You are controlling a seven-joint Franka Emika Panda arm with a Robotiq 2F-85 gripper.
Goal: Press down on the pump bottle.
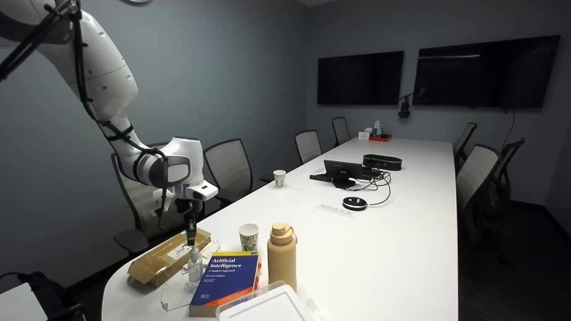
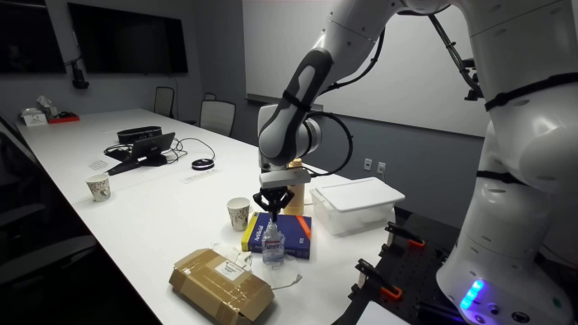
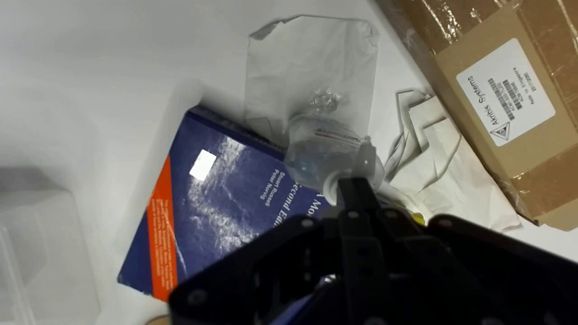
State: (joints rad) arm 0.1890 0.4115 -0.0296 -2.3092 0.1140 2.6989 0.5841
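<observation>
The clear pump bottle stands upright on the white table in both exterior views [image 1: 195,269] [image 2: 273,250], beside the blue book. In the wrist view the bottle [image 3: 311,144] shows from above, its pump head partly hidden by my fingertips. My gripper [image 2: 274,219] points down with its fingers closed together and nothing between them. In an exterior view the gripper [image 1: 191,240] is directly over the pump head and its tips appear to touch it. In the wrist view the shut fingertips [image 3: 356,185] overlap the top of the pump.
The blue book [image 1: 229,281] lies close beside the bottle. A cardboard box [image 2: 221,286] lies on its other side, with crumpled paper [image 3: 451,171] between. A paper cup [image 2: 238,214], a tan flask [image 1: 282,263] and a lidded plastic container [image 2: 356,207] stand nearby.
</observation>
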